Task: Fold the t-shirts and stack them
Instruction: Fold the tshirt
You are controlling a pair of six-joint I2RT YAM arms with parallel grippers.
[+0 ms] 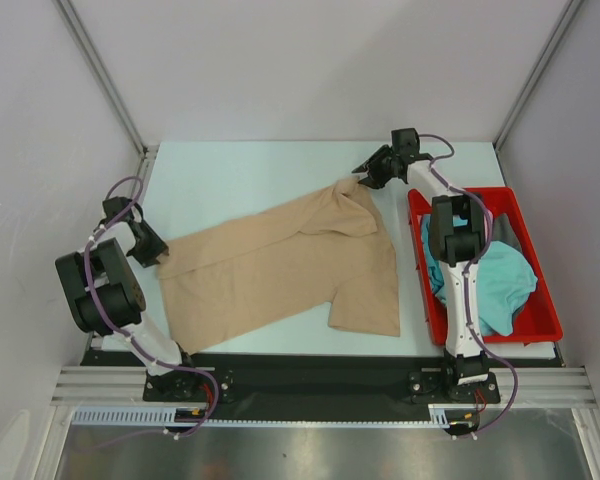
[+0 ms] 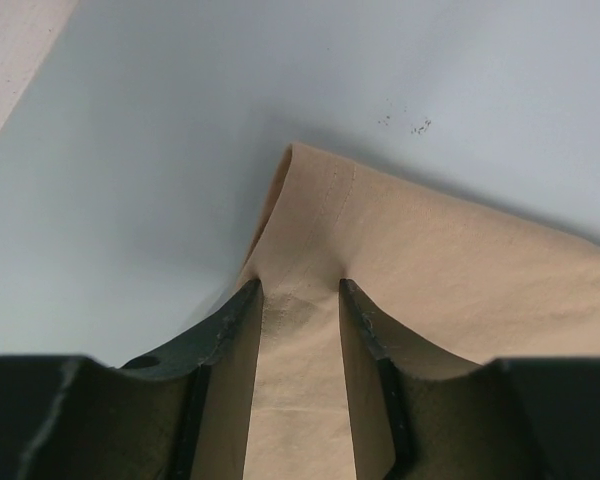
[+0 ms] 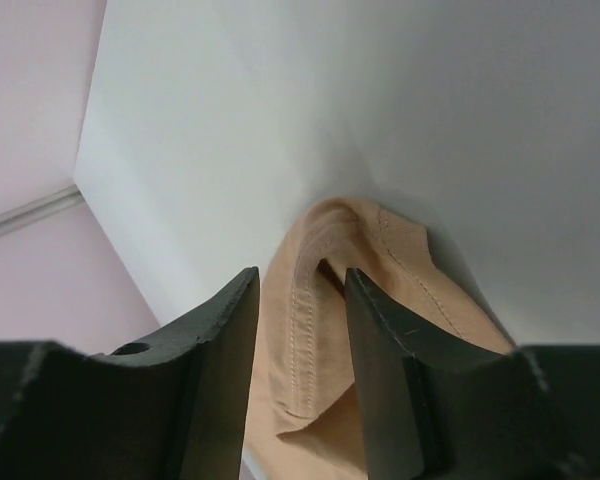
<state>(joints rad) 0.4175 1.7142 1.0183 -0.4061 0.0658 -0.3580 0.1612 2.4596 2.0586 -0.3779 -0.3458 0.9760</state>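
Left of the red bin (image 1: 510,337), my left fingers (image 2: 230,330) are closing on the limp tan t-shirt (image 1: 280,265) at its hem; my right fingers (image 3: 220,340) straddle a corner, grip unclear.

The far part of the table (image 1: 260,170) was bare, so a gripper could pass there. The tan t-shirt (image 1: 280,265) lay spread across the middle, and the red bin (image 1: 545,320) with a teal t-shirt (image 1: 505,285) in it filled the right side. Walls (image 1: 320,60) stood close at the left, back and right, and the right arm (image 1: 458,235) reached up along the bin's left edge.
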